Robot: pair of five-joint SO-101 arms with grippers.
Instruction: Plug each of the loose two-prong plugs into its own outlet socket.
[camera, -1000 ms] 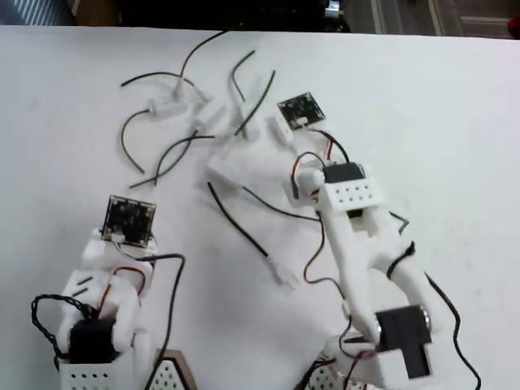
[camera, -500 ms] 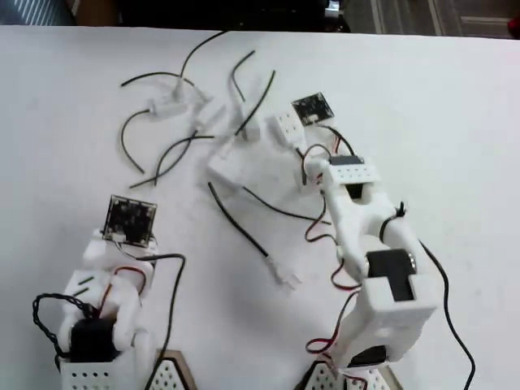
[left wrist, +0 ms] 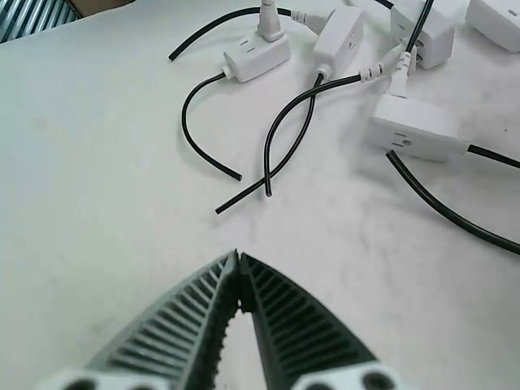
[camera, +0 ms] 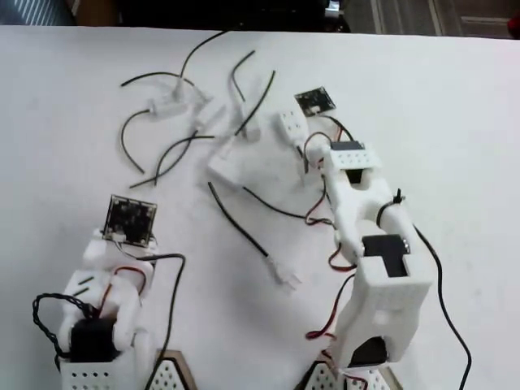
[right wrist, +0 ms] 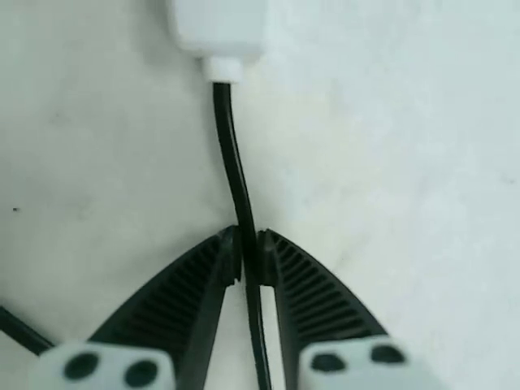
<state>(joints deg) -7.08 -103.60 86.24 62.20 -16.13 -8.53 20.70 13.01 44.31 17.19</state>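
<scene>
Right claw [right wrist: 250, 253] clamped on black cord [right wrist: 230, 154], just beside a white connector body [right wrist: 218, 24]. Left claw [left wrist: 238, 276] closed, tips touching, above bare surface [left wrist: 97, 162]; slotted outlet [left wrist: 414, 128] lies farther off.

White table [camera: 455, 122], slatted grey panel [camera: 32, 11] beyond its far corner

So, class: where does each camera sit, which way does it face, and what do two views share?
High view: fixed above the table, facing down; left arm and right arm show.
Left wrist view: on the left arm, looking past the shut left gripper at outlet sockets and loose cords.
Right wrist view: on the right arm, close over the table; right gripper clamps a black cord running to a white connector.
Shared: high and left wrist views both show sockets and cords.
</scene>
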